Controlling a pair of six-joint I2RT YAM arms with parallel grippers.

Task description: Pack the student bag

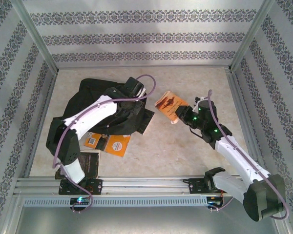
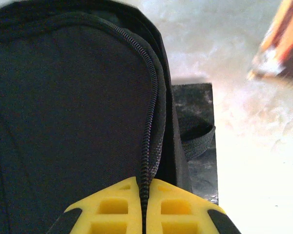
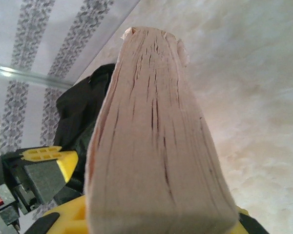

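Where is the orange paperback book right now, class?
In the top view, the orange paperback book is right of centre, clamped in the right end effector, just right of the black backpack.

Robot test cell in a lab: aluminium frame posts point(image 1: 36, 36), walls of patterned wallpaper point(image 1: 146, 36), pale marbled tabletop point(image 1: 185, 151), left arm point(image 1: 93, 114) and right arm point(image 1: 237, 153) bolted to a slotted rail point(image 1: 146, 184)

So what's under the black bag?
An orange book pokes out from under the bag at its near edge, and a flat dark slab sticks out too. The bag hides whatever else lies underneath.
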